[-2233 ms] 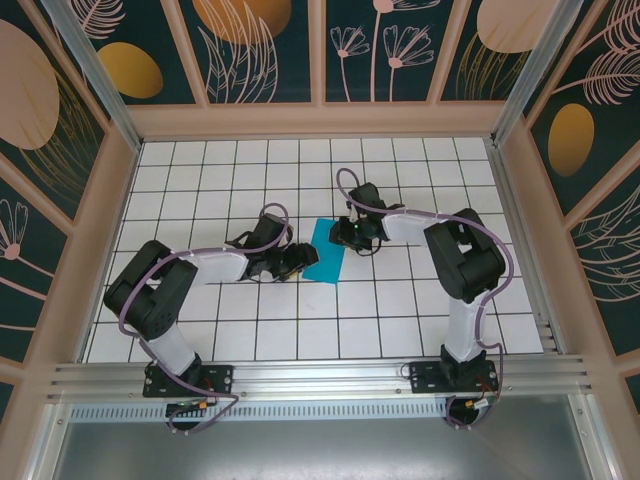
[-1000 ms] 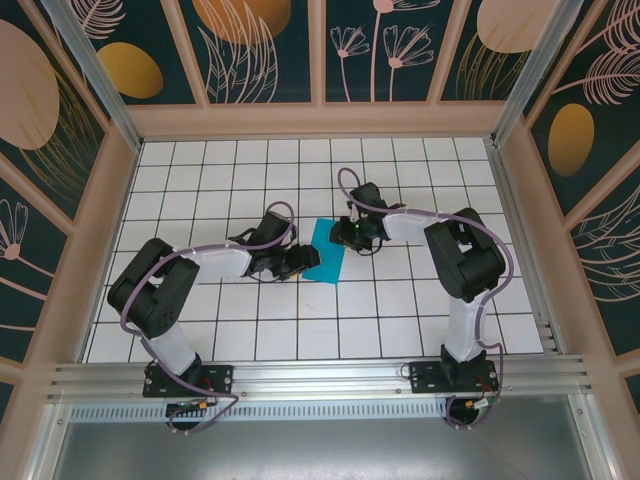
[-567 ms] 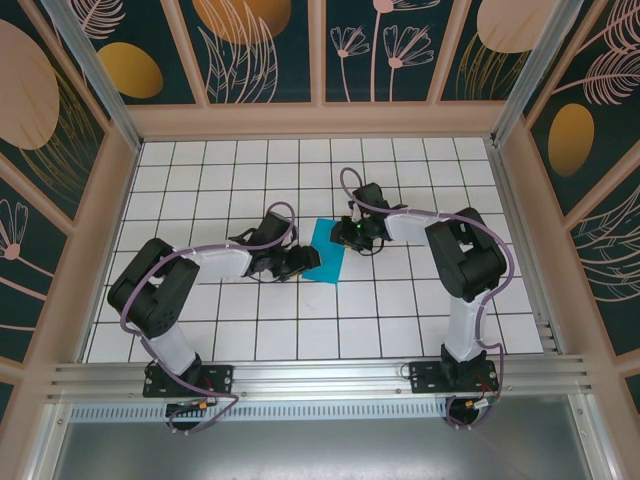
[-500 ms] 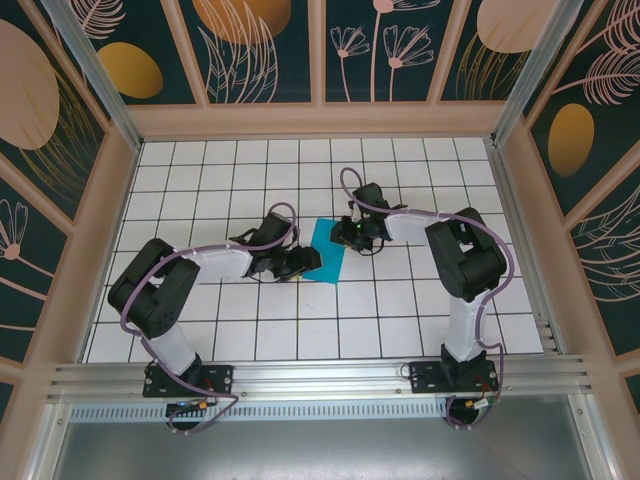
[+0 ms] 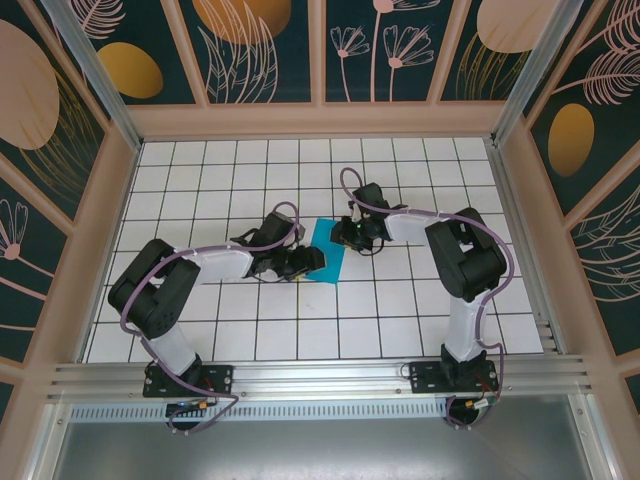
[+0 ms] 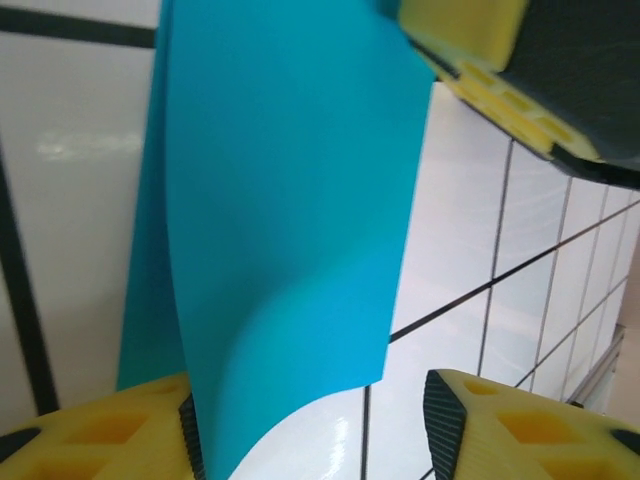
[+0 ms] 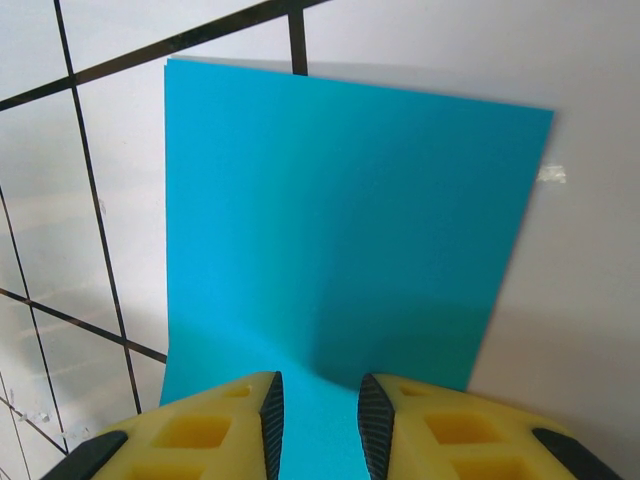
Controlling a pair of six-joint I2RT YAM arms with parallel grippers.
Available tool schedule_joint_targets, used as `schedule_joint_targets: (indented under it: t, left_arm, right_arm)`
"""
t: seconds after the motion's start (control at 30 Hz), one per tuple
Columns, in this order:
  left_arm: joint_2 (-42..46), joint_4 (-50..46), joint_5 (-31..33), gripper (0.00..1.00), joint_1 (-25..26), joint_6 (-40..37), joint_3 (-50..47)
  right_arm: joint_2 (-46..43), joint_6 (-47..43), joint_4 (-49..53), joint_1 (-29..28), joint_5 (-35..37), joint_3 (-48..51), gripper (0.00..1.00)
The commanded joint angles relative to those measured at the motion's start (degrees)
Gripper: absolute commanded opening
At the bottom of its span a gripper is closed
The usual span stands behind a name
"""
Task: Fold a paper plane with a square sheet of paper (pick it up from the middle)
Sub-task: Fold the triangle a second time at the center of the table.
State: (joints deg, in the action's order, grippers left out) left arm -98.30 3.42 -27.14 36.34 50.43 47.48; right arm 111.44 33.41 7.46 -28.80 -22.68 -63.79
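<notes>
Two grippers at one sheet: right gripper (image 7: pixel 315 425) part open over the far right part of the square sheet of paper (image 7: pixel 340 230); left gripper (image 6: pixel 310 425) half open, one finger (image 6: pixel 120 425) under a lifted edge, nothing pinched yet. Lying mid-table (image 5: pixel 230 170) between both arms (image 5: pixel 327 251). Feather-light, floppy, easily creased or slid on tile; best pinched at edges, gently.

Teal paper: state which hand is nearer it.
Both touch it. Right hand straddles the teal paper's far edge; left hand sits at its near-left edge.
</notes>
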Motion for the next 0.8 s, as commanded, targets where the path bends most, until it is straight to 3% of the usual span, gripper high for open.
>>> schedule_joint_targets:
  t: [0.0,0.23,0.77]
  left_arm:
    - [2.23,4.55,-2.41,0.56,0.14,0.35,0.66]
    - [1.24,10.35,-5.17,0.56,0.17,2.12,1.55]
    - [-5.78,14.53,-4.51,0.52,0.22,3.33,3.67]
  right_arm:
    - [5.61,-0.71,4.14,0.58,5.32,3.50,0.32]
    - [4.83,-1.98,3.66,0.56,2.81,3.54,0.32]
    - [-1.28,-3.26,-1.66,2.83,-11.19,3.53,0.28]
